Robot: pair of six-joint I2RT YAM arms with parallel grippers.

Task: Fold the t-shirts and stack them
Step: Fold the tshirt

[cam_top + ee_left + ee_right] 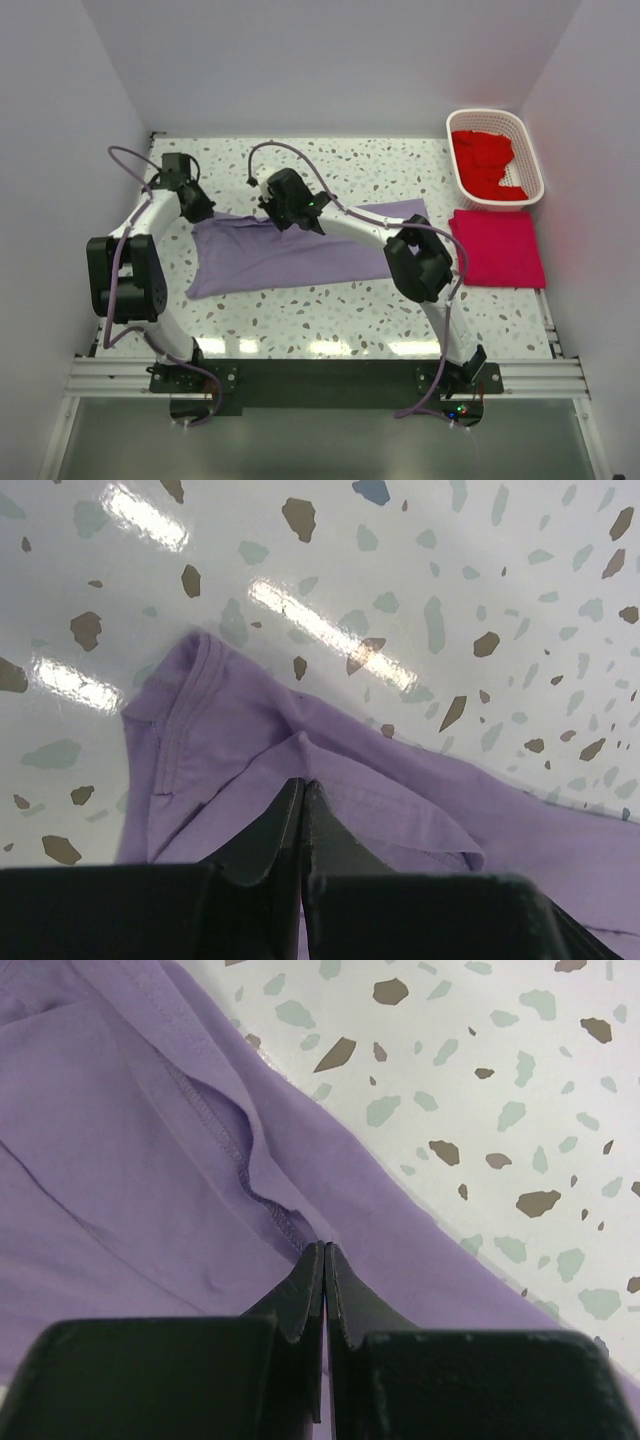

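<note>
Your left gripper [303, 790] is clamped on the lavender t-shirt [300, 258] at its ten o'clock corner; your right gripper [323, 1255] pinches its edge near twelve o'clock.

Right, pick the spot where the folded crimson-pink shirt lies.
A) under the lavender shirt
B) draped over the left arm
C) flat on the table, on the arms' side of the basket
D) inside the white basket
C: the crimson-pink shirt lies folded flat on the table, just nearer the arms than the white basket, which holds only red shirts.
</note>
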